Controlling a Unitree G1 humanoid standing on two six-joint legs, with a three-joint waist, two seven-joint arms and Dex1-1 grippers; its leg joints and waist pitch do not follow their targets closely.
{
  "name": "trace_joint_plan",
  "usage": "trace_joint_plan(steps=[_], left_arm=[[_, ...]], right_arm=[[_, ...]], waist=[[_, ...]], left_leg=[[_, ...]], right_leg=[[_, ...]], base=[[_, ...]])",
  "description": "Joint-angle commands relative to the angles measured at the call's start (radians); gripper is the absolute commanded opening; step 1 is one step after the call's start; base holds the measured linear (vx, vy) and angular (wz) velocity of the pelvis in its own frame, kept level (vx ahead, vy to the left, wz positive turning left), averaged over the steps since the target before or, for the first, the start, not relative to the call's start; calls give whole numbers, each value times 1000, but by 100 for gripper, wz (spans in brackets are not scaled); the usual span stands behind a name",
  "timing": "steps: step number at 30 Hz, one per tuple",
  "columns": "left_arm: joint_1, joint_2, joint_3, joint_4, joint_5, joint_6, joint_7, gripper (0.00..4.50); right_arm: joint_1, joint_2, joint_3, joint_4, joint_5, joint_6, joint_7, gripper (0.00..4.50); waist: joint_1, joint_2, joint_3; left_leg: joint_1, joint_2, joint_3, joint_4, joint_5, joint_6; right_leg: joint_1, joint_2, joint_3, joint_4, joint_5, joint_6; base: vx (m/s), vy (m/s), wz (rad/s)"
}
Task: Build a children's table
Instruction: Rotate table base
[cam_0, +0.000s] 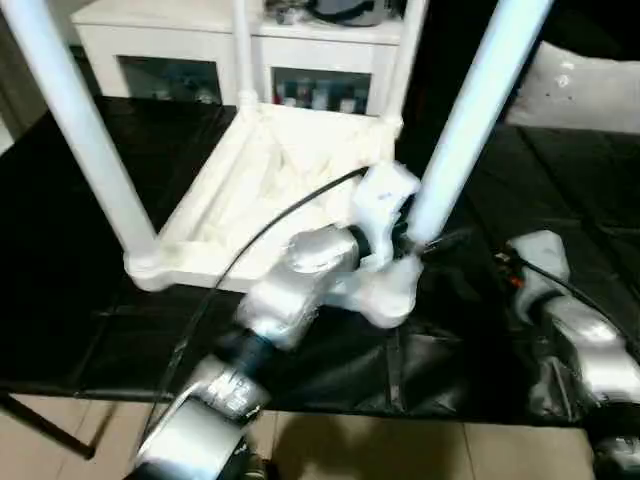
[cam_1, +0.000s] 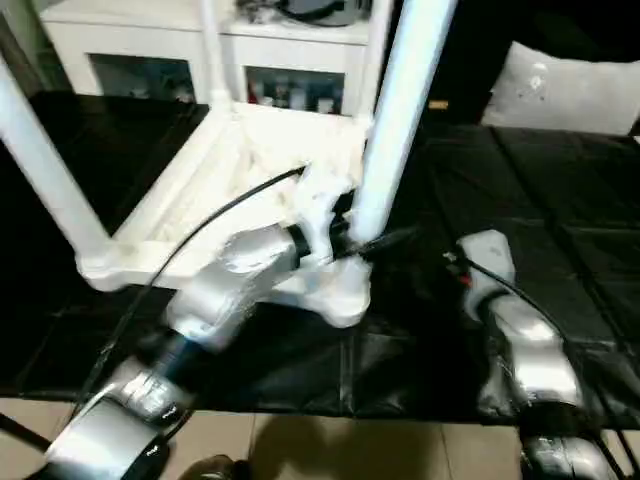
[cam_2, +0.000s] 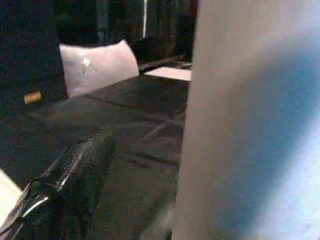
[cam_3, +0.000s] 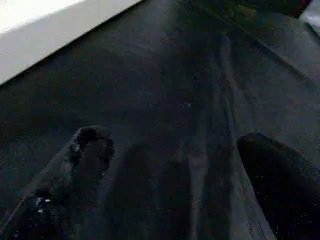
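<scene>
Cabinet (cam_0: 240, 45): white, behind the worktop (cam_0: 60, 300); I see small items in its glass-fronted compartments, too blurred to name.
Left end effector (cam_0: 425, 240): I read it as wide, at the near-right leg (cam_0: 470, 120).
Right end effector (cam_3: 170, 170): wide, empty, over the black cover.
Children's table (cam_0: 260, 190): white, upside down on the worktop, legs up.

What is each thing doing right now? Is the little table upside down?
children's table: upside down on the black work table, legs pointing up.
near right leg: upright in its corner socket, tilted a little.
left gripper: open, at that leg's base.
right gripper: open, holding nothing, over the black work table.
</scene>
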Motion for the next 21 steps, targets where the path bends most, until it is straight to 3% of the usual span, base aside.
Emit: trace_joint_plan(steps=[1, 2, 6, 10, 13, 15, 17, 20, 21], left_arm=[[19, 42, -3, -30, 8, 3, -60, 443], [30, 59, -8, -44, 5, 11, -87, 443], [101, 178, -11, -117, -16, 43, -222, 443], [159, 327, -48, -157, -24, 61, -390, 443], [165, 374, -54, -140, -18, 60, -445, 443], [131, 382, -49, -41, 21, 16, -457, 426], [97, 384, -51, 42, 49, -26, -472, 416], [65, 386, -65, 113, 75, -77, -501, 390], [51, 385, -70, 142, 77, -97, -520, 384]], right_arm=[[3, -16, -2, -54, 30, 23, 33, 450], [7, -19, -2, -65, 38, 25, 46, 450], [21, -45, 15, -143, 70, 37, 141, 450], [23, -78, 29, -200, 83, 54, 198, 450], [26, -95, 36, -216, 88, 57, 227, 450], [37, -112, 51, -235, 98, 54, 276, 450], [50, -127, 59, -259, 111, 62, 319, 450], [69, -146, 66, -291, 133, 73, 370, 450], [83, -163, 71, -313, 146, 79, 405, 450]], waist=[[6, -26, -65], [2, -31, -63], [-2, -26, -61], [-2, -20, -57], [4, -17, -54], [12, -18, -53], [19, -19, -55], [18, -22, -58], [19, -18, -60]], left_leg=[[36, 48, -28, -64, -213, 71], [35, 48, -26, -65, -209, 81], [41, 54, -25, -66, -226, 85], [48, 58, -27, -79, -275, 44], [56, 59, -25, -83, -316, 9], [60, 56, -21, -82, -336, -3], [55, 58, -25, -85, -333, -8], [50, 57, -27, -83, -298, 4], [47, 57, -28, -81, -276, 15]], right_leg=[[23, -58, 12, -83, -19, -224], [22, -55, 10, -85, -34, -231], [15, -54, 11, -84, -75, -241], [4, -51, 13, -84, -144, -227], [-3, -53, 15, -87, -170, -219], [-7, -54, 18, -92, -183, -213], [1, -62, 18, -91, -179, -193], [6, -63, 16, -86, -121, -197], [9, -65, 16, -81, -86, -206]], base=[[0, 0, 0], [0, 0, 0], [0, 0, 0], [0, 0, 0], [0, 0, 0], [0, 0, 0], [0, 0, 0], [0, 0, 0], [0, 0, 0]])
